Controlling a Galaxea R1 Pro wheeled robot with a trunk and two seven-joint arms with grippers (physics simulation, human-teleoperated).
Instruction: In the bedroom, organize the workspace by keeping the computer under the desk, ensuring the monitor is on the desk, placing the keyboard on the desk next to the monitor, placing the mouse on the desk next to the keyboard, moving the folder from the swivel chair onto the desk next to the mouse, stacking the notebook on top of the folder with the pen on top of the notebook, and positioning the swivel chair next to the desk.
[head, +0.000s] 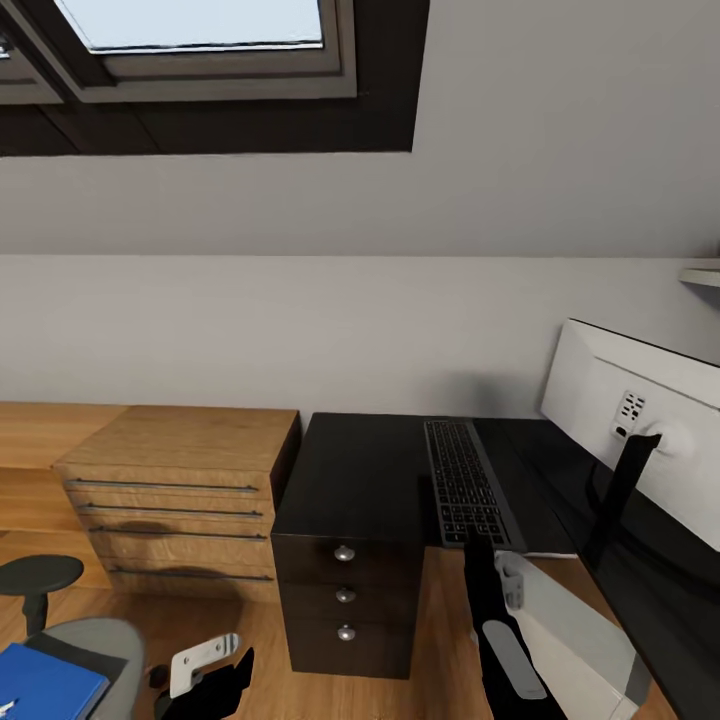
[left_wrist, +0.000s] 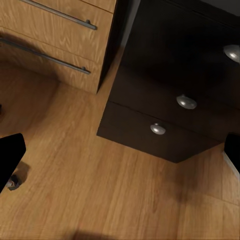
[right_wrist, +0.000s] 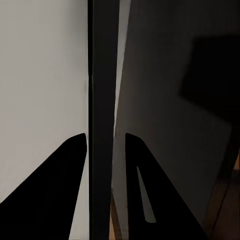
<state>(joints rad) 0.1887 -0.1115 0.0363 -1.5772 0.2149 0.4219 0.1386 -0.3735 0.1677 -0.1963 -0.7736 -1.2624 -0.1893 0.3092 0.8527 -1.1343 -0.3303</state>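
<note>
Blue folder (head: 45, 685) in head view, right fingers (right_wrist: 60, 190) apparently astride an edge.

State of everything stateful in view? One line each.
keyboard: raised above desk, between right fingers
monitor: upright on desk, back to camera
folder: lying flat on swivel chair seat
desk drawers: all three shut
wooden drawers: shut
computer: upright on floor
left tool: open, empty
right tool: fingers astride a dark edge, grip unclear
</note>
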